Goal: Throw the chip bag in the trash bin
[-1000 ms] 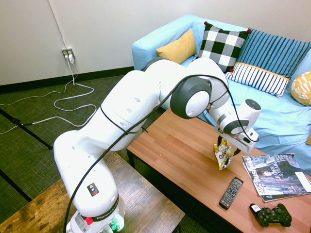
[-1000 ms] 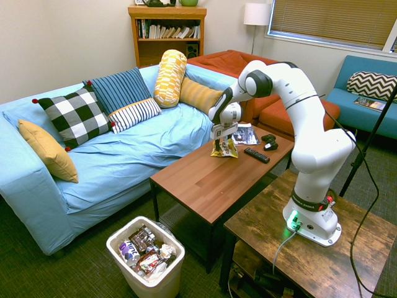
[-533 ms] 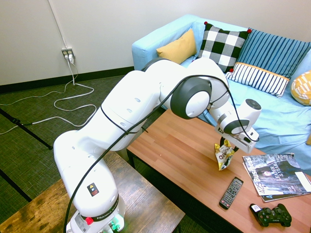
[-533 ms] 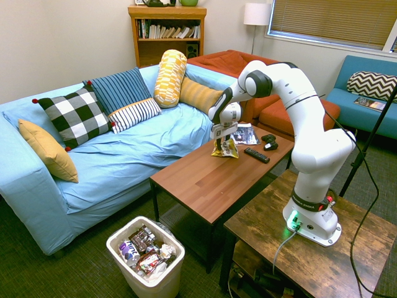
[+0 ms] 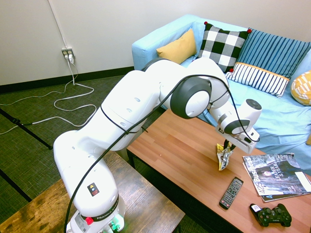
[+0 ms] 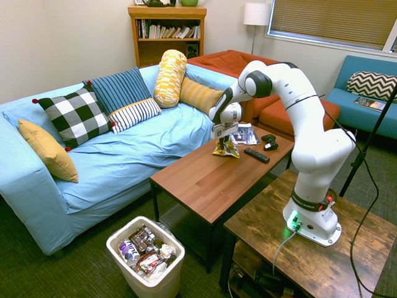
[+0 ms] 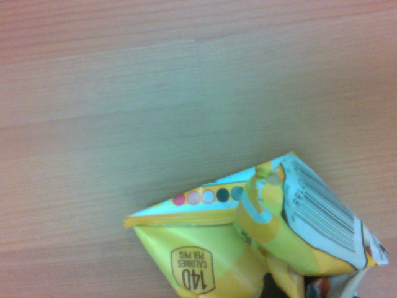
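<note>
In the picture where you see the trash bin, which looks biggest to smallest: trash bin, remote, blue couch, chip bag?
1. Blue couch
2. Trash bin
Unsure: chip bag and remote look alike in size.

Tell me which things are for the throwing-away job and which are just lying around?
For the job:
- chip bag
- trash bin
- gripper, its fingers around the bag

Just lying around:
- remote
- game controller
- magazines
- checkered pillow

One remote (image 5: 231,192), one game controller (image 5: 271,215) and one chip bag (image 5: 224,157) are lying on the coffee table (image 5: 180,145); one trash bin (image 6: 146,256) is standing on the floor; one lamp (image 6: 256,15) and one bookcase (image 6: 167,31) are standing behind.
</note>
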`<state>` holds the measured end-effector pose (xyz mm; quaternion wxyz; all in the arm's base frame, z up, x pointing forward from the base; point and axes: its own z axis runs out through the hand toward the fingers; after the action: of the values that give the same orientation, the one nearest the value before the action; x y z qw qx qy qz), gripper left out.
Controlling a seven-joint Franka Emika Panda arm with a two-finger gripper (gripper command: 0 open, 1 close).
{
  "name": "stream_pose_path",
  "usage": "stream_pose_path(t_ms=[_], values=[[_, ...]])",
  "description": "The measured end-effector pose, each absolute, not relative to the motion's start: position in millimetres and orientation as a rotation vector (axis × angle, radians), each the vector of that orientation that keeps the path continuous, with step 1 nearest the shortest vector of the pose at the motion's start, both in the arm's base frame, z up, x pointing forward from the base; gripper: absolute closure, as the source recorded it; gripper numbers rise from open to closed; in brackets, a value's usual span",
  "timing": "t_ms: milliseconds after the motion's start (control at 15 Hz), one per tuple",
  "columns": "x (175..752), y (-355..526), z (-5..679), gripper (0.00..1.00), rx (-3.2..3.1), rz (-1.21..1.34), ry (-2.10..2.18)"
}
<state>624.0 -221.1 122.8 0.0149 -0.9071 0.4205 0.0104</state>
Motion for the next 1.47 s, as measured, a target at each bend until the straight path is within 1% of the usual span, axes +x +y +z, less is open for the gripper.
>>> stream_pose_path(t_ms=[200, 400, 533, 667, 867, 1200, 1467], values=[[630.3, -210.7, 148.1, 1.0, -2.815, -0.009, 1.307], [623.8, -174.2, 195.7, 1.0, -2.788, -0.054, 1.309], [616.9, -120.0, 237.2, 1.0, -2.752, -0.091, 1.347], [605.8, -46.7, 276.2, 1.0, -2.745, -0.13, 1.363], [592.3, 62.7, 314.3, 1.0, -2.748, -0.206, 1.381], [560.7, 222.2, 317.3, 1.0, -2.797, -0.23, 1.329], [523.8, 337.7, 287.6, 1.0, -2.883, -0.224, 1.236]])
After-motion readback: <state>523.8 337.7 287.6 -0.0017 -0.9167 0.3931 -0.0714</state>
